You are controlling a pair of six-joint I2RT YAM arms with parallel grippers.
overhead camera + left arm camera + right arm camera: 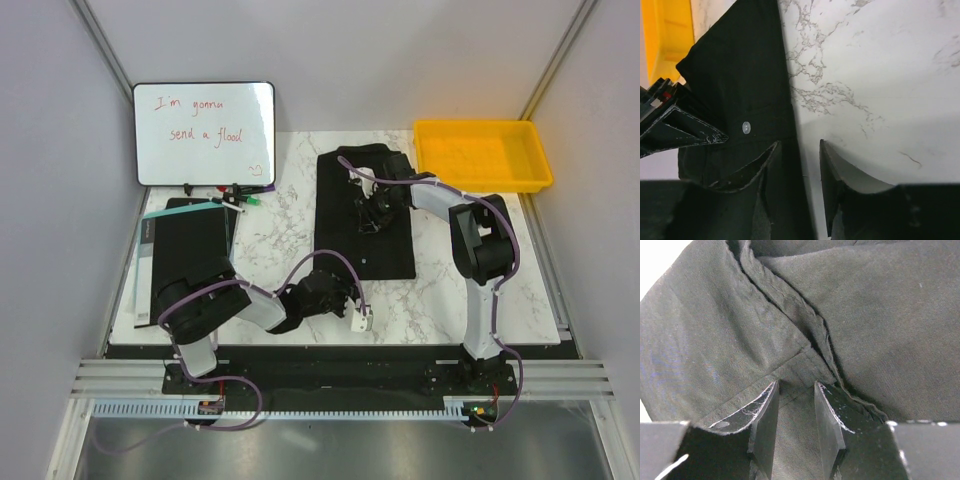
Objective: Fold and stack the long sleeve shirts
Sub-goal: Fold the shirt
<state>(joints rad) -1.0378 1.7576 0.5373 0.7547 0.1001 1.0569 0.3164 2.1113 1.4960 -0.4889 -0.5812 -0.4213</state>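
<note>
A black long sleeve shirt (365, 215) lies folded into a long rectangle at the middle of the marble table. My left gripper (350, 282) is low at the shirt's near edge. In the left wrist view the left gripper (797, 145) stands half closed astride that edge, with one finger (771, 152) over the cloth near a pale button (746, 127) and the other finger (826, 155) over bare marble. My right gripper (371, 214) is down on the shirt's middle. In the right wrist view the right gripper (796, 385) stands part open astride a ridge of cloth beside a seam (805, 325).
A yellow tray (482, 155) sits at the back right. A whiteboard (204, 133) stands at the back left with markers (238, 195) in front of it. A flat black board with a pale edge (185, 250) lies at the left, behind my left arm.
</note>
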